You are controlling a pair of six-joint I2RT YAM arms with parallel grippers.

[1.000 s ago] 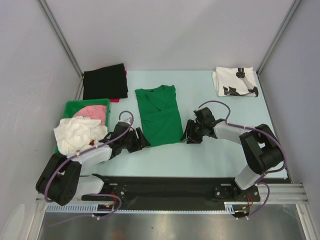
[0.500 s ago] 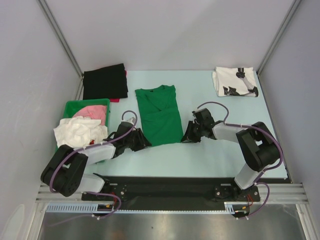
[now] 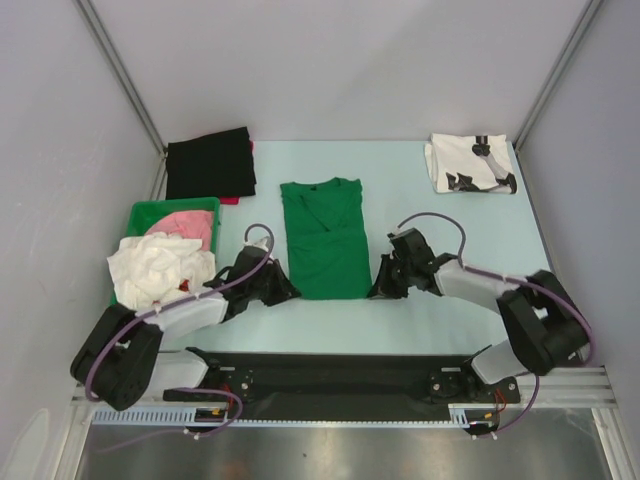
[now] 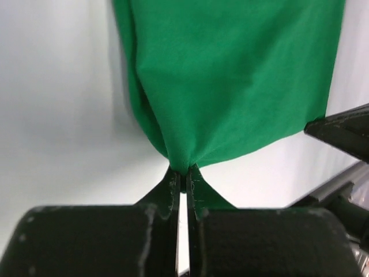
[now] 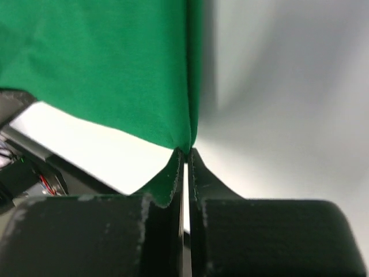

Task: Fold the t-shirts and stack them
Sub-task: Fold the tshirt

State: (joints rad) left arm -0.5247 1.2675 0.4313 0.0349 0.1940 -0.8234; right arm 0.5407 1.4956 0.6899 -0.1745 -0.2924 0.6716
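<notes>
Green is the colour of the t-shirt (image 3: 324, 238) that lies flat in the middle of the pale blue bench (image 3: 420, 190); its neck points to the far side and its bottom edge is near the arms; the left hand (image 3: 284, 288) is shut tight on the near left corner of that bottom edge; in the left wrist view the cloth bunches into a small point where the two fingers pinch it; the right hand (image 3: 378, 290) is shut tight on the near right corner, and the right wrist view shows the same pinch; both hands are low, close to the bench; the white t-shirt (image 3: 470, 163) with black pictures sits folded in the far right corner, well apart from the green one; a green bin (image 3: 150, 210) stands on the left with pink cloth (image 3: 186, 224) in it; a white heap of cloth (image 3: 155, 268) spills over its near edge; a black folded cloth (image 3: 210, 162) lies behind the bin.
</notes>
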